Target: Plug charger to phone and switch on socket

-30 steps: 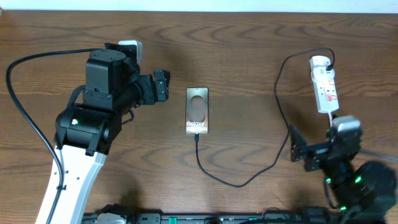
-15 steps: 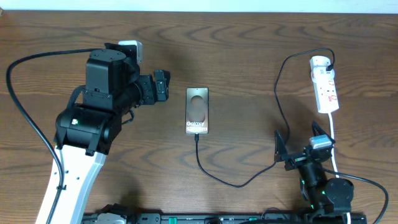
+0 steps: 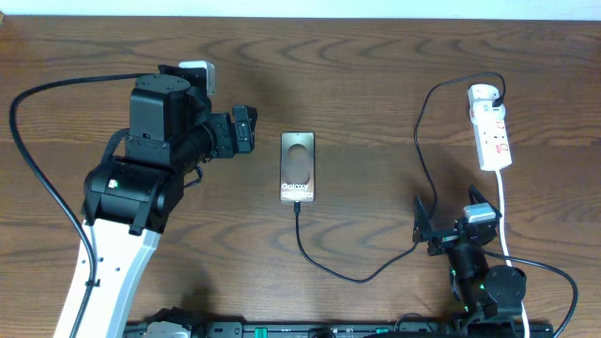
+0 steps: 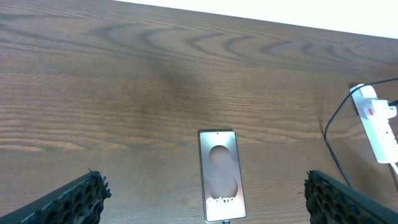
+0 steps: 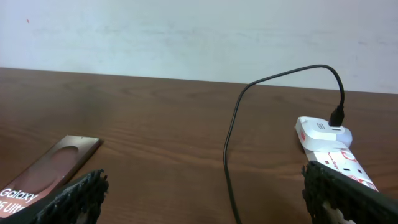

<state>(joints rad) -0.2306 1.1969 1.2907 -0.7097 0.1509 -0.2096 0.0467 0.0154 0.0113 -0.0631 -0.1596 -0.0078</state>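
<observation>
The phone (image 3: pixel 298 166) lies flat mid-table with its "Galaxy" screen up, also in the left wrist view (image 4: pixel 221 174) and the right wrist view (image 5: pixel 50 168). The thin black charger (image 3: pixel 362 279) runs from the phone's near edge, loops right and climbs to the far end of the white socket (image 3: pixel 490 127); its tip seems seated in the phone. My left gripper (image 3: pixel 244 129) hovers open just left of the phone, fingers (image 4: pixel 74 199) wide apart. My right gripper (image 3: pixel 449 216) is open and empty near the front edge, below the socket (image 5: pixel 326 140), with the charger (image 5: pixel 230 162) between its fingers (image 5: pixel 348 199).
The socket's white cord (image 3: pixel 504 207) trails toward the front edge beside my right arm. A thick black robot cable (image 3: pixel 38 178) arcs along the left side. A pale wall rises behind the far table edge (image 5: pixel 186 81).
My right arm has dropped almost straight down. The left arm, phone and charger have not moved.
</observation>
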